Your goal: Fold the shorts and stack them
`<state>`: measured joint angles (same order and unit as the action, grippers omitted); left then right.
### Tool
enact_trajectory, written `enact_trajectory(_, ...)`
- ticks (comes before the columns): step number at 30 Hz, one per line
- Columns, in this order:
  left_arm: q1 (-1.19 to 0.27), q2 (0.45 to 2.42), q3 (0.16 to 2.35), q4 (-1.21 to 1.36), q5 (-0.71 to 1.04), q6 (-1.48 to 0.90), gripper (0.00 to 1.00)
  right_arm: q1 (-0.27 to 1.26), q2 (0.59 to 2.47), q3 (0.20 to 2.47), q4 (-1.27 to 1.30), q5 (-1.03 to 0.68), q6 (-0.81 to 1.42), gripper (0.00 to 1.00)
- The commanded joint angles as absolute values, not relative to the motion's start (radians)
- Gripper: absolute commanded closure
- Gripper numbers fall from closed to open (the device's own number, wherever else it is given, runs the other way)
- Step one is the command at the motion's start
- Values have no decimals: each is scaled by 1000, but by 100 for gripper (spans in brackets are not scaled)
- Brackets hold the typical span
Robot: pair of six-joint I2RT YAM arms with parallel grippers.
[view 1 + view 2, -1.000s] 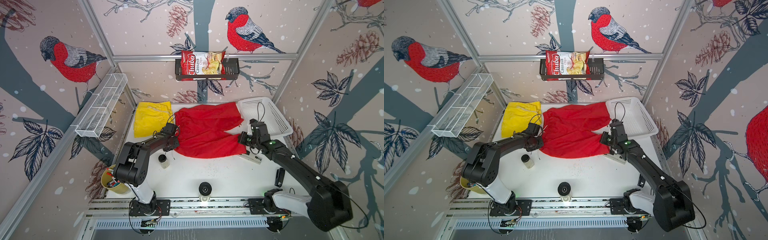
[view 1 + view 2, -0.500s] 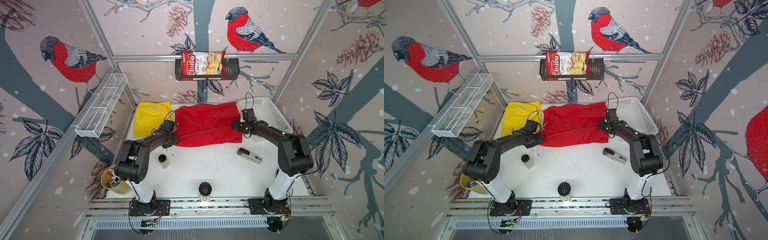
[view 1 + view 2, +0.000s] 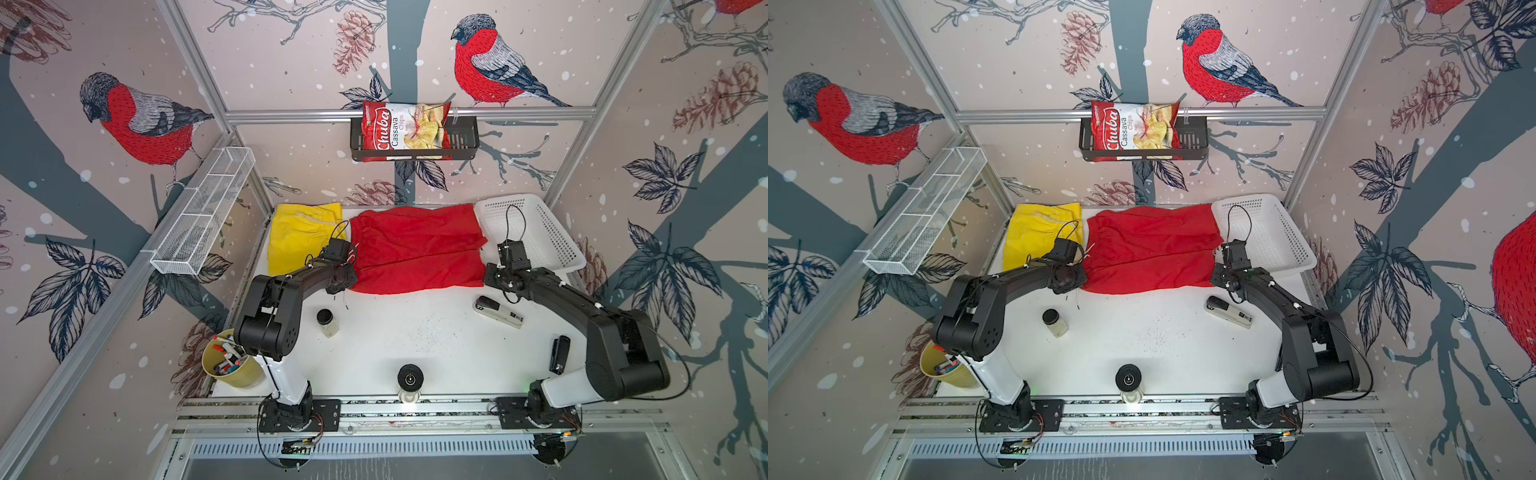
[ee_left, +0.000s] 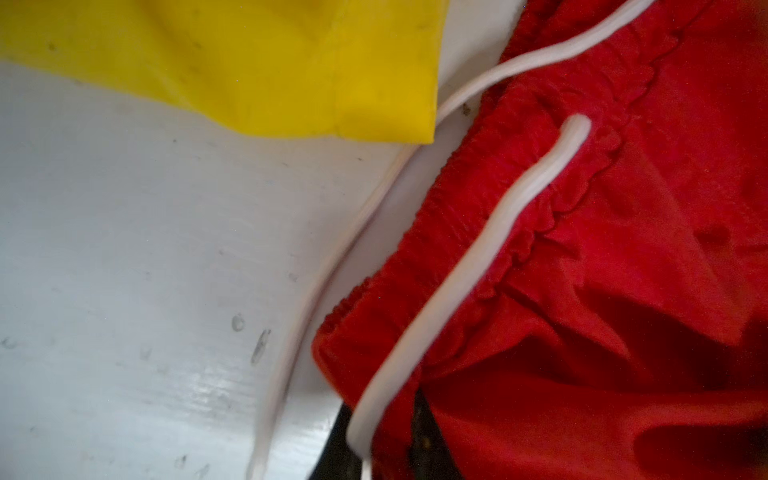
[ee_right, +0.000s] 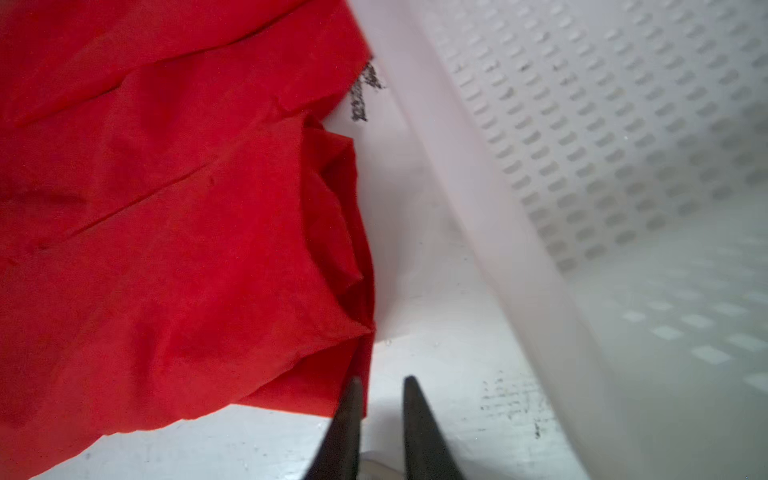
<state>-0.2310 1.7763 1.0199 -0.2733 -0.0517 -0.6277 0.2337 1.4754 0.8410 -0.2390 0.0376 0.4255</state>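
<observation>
1. Red shorts (image 3: 415,249) lie along the surface's (image 3: 415,332) far edge, long axis sideways, waistband beside yellow shorts (image 3: 299,241), hems by the basket (image 3: 575,266).
2. Left pincer (image 4: 382,415) pinches the waistband corner.
3. Right pincer (image 5: 382,384), narrowly parted, holds nothing.
4. Nearer surface mostly bare.

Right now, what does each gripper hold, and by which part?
Left gripper: red shorts, by the waistband corner. Right gripper: nothing.

The red shorts (image 3: 415,249) and yellow shorts (image 3: 299,237) are matt cloth, the red waistband (image 4: 457,232) crinkled. The basket (image 3: 540,241) is white perforated plastic; the table (image 3: 415,332) is smooth, faintly glossy and scuffed.
</observation>
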Motion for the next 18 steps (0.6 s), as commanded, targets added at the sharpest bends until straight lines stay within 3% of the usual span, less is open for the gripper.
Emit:
enact_trajectory(1, -229, 1778, 1017, -270, -43, -620, 82, 213, 1494, 839, -166, -48, 439, 65)
enact_trajectory(4, -230, 1786, 1015, -273, -43, -622, 79, 192, 1548, 858, -134, -111, 444, 55)
enact_trajectory(10, -230, 1802, 1017, -270, -40, -624, 78, 181, 1649, 887, -63, -221, 473, 55)
enact_trajectory(14, -229, 1810, 1023, -269, -40, -623, 78, 175, 1684, 893, -22, -248, 483, 67)
enact_trajectory(18, -230, 1816, 1025, -267, -38, -626, 81, 167, 1671, 894, -7, -296, 496, 95)
